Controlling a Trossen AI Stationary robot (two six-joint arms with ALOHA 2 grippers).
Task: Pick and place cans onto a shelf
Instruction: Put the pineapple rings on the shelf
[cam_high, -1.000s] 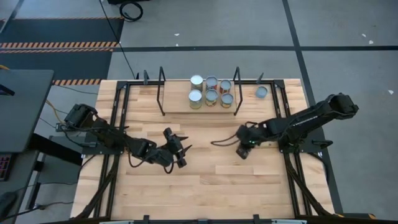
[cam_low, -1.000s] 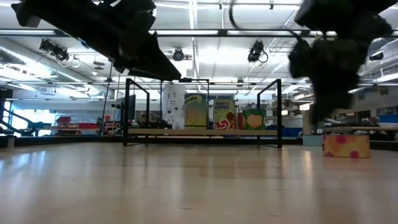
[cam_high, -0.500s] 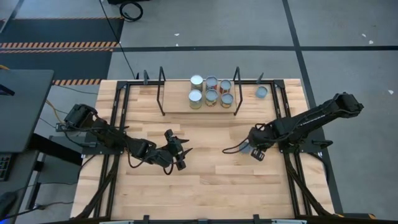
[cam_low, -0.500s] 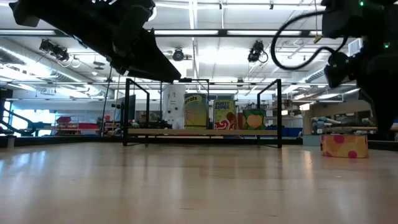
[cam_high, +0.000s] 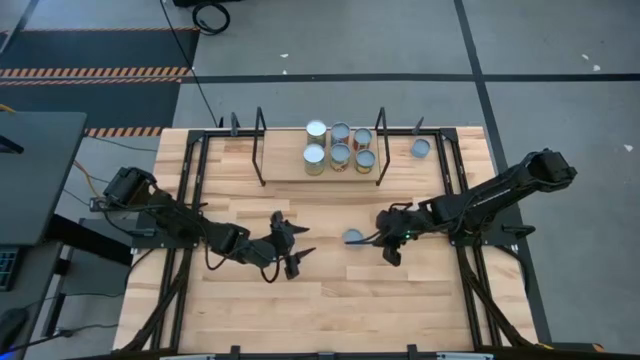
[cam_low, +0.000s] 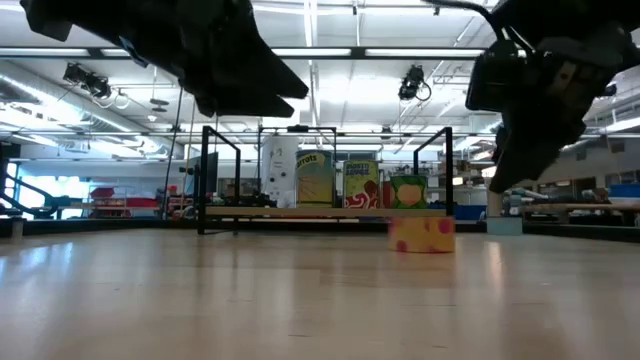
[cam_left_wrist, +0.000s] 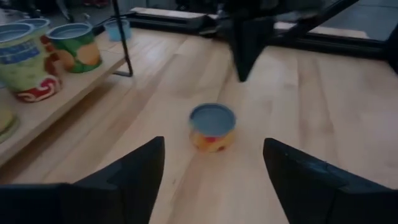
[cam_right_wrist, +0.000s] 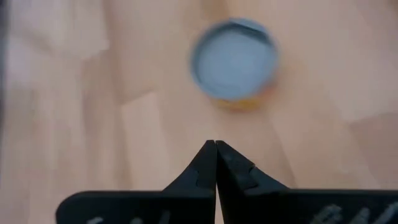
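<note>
While the shelf (cam_high: 318, 172) at the far side of the table already carries six cans (cam_high: 339, 147) in two rows, with a seventh can (cam_high: 421, 148) on the tabletop just outside its right posts, the piece in play is a short can (cam_high: 353, 237) standing upright on the bare wood near the middle of the table. It looks like a squat, rigid tin, probably light, with a smooth metal top and a yellow label with red marks; its curved side is likely slippery, so fingers should close across its width, low on the wall. That tin sits between the two arms. The left gripper (cam_high: 293, 250), fingers spread wide, faces it from some way off. The right gripper (cam_high: 390, 244), fingertips pressed together and holding nothing, hovers just beside it.
</note>
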